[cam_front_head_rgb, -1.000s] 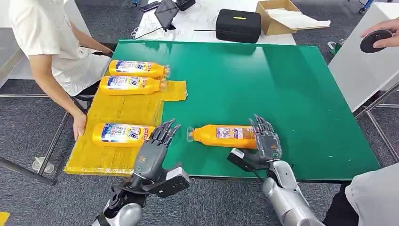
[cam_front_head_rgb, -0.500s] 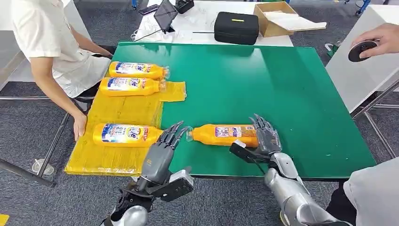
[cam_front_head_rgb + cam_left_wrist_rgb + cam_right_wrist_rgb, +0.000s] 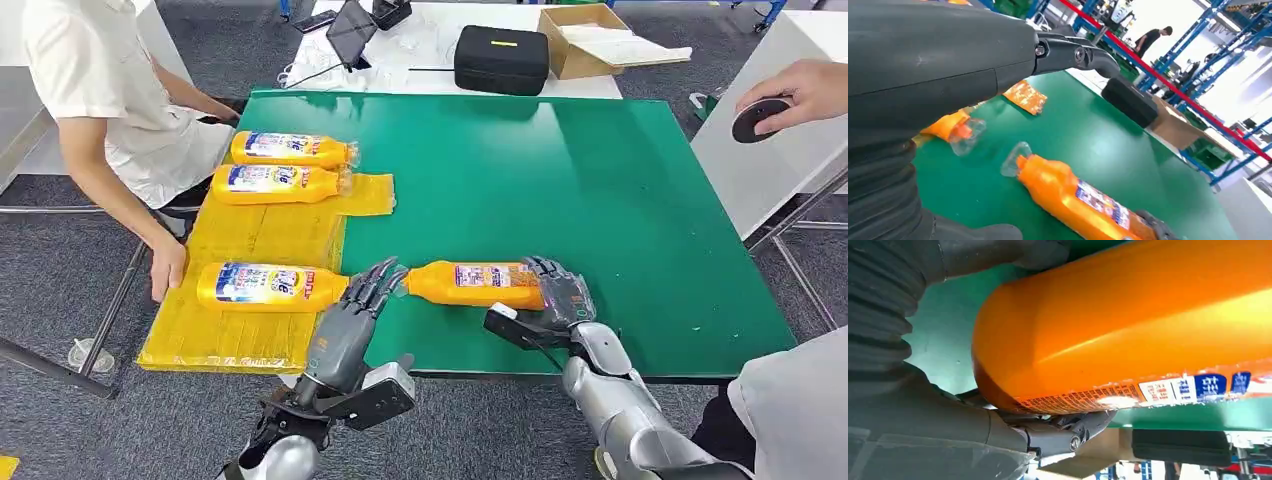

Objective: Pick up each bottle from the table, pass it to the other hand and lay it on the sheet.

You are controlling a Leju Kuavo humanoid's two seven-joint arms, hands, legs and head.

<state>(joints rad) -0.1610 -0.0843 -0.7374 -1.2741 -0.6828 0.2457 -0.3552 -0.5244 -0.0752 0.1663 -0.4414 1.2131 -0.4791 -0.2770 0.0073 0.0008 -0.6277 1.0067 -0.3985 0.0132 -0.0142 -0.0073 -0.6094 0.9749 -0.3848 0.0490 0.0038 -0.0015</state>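
Observation:
An orange bottle point(image 3: 470, 284) lies on the green table point(image 3: 600, 180) with its clear cap point(image 3: 407, 280) pointing left. My right hand point(image 3: 560, 295) grips the bottle's base, fingers curled over it; up close, the bottle point(image 3: 1148, 315) sits against the fingers point(image 3: 1063, 432). My left hand point(image 3: 350, 320) is open, its fingers spread just short of the cap. From the left wrist, the bottle point(image 3: 1073, 197) lies beyond a finger point(image 3: 1073, 50). The yellow sheet point(image 3: 250, 235) carries three bottles: two at the far end point(image 3: 290, 148) point(image 3: 280, 182) and one near me point(image 3: 265, 286).
A seated person at the left rests a hand point(image 3: 165, 268) on the sheet's edge. Another person's hand point(image 3: 790, 95) holds a dark object at the right, over a white table. A black case point(image 3: 503, 55) and a cardboard box point(image 3: 585, 35) stand behind the green table.
My right hand's fingers, upright before, have curled down over the bottle's base. My left hand has moved to the right toward the bottle's cap.

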